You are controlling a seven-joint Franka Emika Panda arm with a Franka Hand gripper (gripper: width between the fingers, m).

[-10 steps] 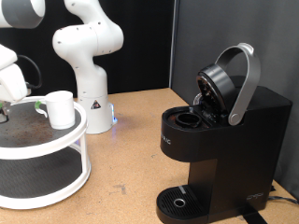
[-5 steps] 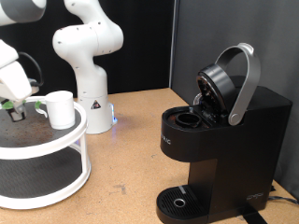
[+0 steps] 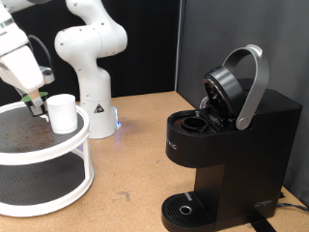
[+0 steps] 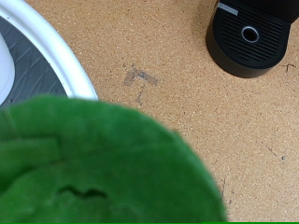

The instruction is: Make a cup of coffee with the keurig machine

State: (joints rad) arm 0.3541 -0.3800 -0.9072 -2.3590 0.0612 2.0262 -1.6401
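The black keurig machine (image 3: pixel 237 145) stands at the exterior view's right with its lid raised, the pod chamber open and the round drip tray (image 3: pixel 183 208) bare. The white cup (image 3: pixel 62 112) stands on top of the white two-tier round stand (image 3: pixel 58 155) at the left. My gripper (image 3: pixel 35 101) hangs just left of the cup, a little above the stand's top, shut on a small green-topped coffee pod (image 3: pixel 38 97). In the wrist view the green pod (image 4: pixel 103 163) fills the foreground, blurred, with the machine's drip tray (image 4: pixel 250 37) in one corner and the stand's rim (image 4: pixel 65 65) beside it.
A second white robot arm base (image 3: pixel 92 58) stands behind the stand, with a blue light at its foot. The wooden table (image 3: pixel 135 145) lies between the stand and the machine. A black wall is at the back.
My gripper has risen from the stand's top and moved right, towards the cup, carrying the green pod. The cup and the machine have not moved.
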